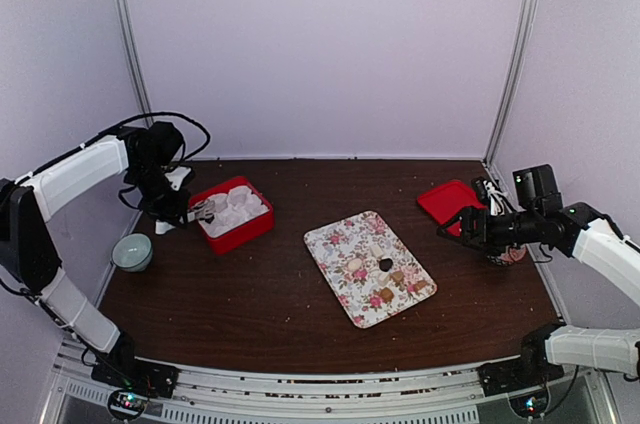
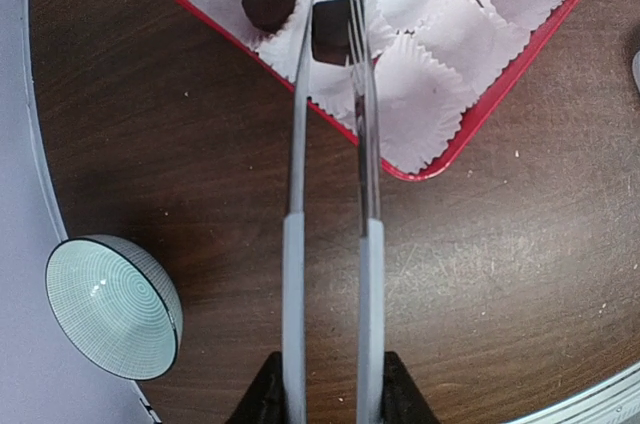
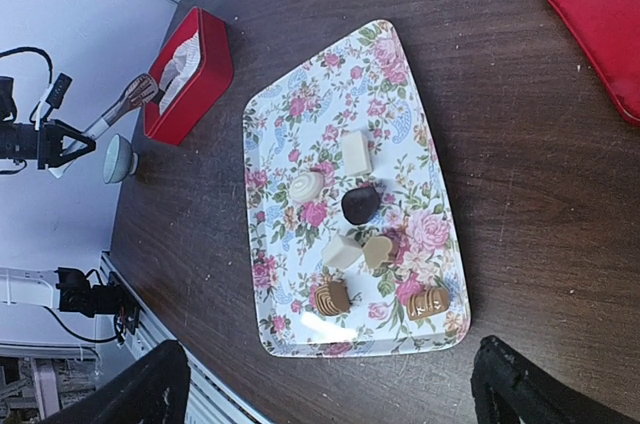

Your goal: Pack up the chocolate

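My left gripper [image 2: 328, 394] is shut on metal tongs [image 2: 296, 174], seen at the left in the top view [image 1: 190, 212]. The tong tips pinch a dark chocolate [image 2: 330, 29] over the white paper cups [image 2: 420, 84] in the red box [image 2: 470, 124]. Another dark chocolate [image 2: 270, 2] lies in a cup beside it. On the floral tray [image 1: 335, 244] lie several chocolates, one dark [image 3: 360, 204], the others tan [image 3: 332, 297] or pale [image 3: 356, 152]. My right gripper [image 3: 330, 394] is open and empty, high above the table at the right [image 1: 455, 227].
A pale green bowl [image 1: 132, 251] stands left of the red box [image 1: 250, 232], near the table's left edge; it also shows in the left wrist view [image 2: 112, 304]. A red lid [image 1: 448, 201] lies at the back right under the right arm. White walls enclose the table.
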`<control>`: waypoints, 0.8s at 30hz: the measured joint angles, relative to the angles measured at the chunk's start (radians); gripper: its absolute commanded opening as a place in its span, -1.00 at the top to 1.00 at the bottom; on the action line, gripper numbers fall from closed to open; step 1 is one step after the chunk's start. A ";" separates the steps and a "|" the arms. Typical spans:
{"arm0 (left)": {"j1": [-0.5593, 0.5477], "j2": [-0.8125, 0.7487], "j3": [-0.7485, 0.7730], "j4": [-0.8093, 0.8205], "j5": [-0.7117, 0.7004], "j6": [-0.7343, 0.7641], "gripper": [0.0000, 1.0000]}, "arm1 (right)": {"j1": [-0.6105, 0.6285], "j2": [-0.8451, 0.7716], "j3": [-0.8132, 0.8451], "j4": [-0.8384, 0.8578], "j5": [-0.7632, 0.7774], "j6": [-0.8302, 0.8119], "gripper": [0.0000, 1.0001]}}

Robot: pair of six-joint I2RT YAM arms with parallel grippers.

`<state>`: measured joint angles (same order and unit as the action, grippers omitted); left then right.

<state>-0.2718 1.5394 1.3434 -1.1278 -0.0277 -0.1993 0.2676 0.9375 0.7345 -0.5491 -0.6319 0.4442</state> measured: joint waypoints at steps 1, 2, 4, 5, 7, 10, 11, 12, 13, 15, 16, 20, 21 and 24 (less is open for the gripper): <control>0.000 0.006 0.005 -0.003 -0.002 0.002 0.53 | 0.000 0.000 0.000 0.001 0.000 0.000 -1.00; 0.001 0.010 0.008 -0.003 -0.003 0.003 0.51 | 0.000 0.001 0.000 0.002 0.000 0.000 -1.00; 0.001 0.019 0.012 -0.002 -0.003 0.007 0.47 | 0.000 0.005 0.000 0.005 0.000 0.001 -1.00; 0.001 0.021 0.013 -0.002 -0.003 0.008 0.44 | 0.000 0.007 0.000 0.006 0.000 0.002 -1.00; 0.001 0.024 0.013 -0.003 -0.003 0.011 0.38 | 0.000 0.010 0.000 0.007 0.000 0.003 -0.99; 0.001 0.026 0.013 -0.003 -0.003 0.016 0.30 | 0.000 0.012 0.000 0.007 0.000 0.004 -0.99; 0.001 0.026 0.013 -0.003 -0.003 0.017 0.28 | 0.000 0.012 0.000 0.008 0.000 0.004 -1.00; 0.002 0.026 0.013 -0.003 -0.003 0.018 0.27 | 0.000 0.012 0.000 0.007 0.000 0.004 -1.00; 0.002 0.026 0.013 -0.003 -0.002 0.019 0.27 | 0.000 0.012 0.000 0.007 0.000 0.004 -1.00; 0.002 0.026 0.013 -0.003 -0.002 0.019 0.27 | 0.000 0.012 0.000 0.007 0.000 0.004 -0.99; 0.002 0.026 0.013 -0.003 0.000 0.019 0.27 | 0.000 0.012 0.000 0.007 0.000 0.004 -1.00; 0.002 0.026 0.020 -0.003 0.014 0.019 0.28 | 0.000 0.011 0.002 0.008 0.000 0.008 -1.00; 0.002 0.025 0.023 -0.003 0.017 0.018 0.28 | 0.000 0.011 0.002 0.008 0.000 0.008 -0.99; 0.003 0.011 0.041 -0.001 0.044 0.017 0.28 | -0.004 0.002 0.003 0.009 0.000 0.013 -0.99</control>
<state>-0.2691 1.5501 1.3842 -1.1290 0.0166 -0.1825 0.2638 0.9390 0.7372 -0.5404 -0.6315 0.4572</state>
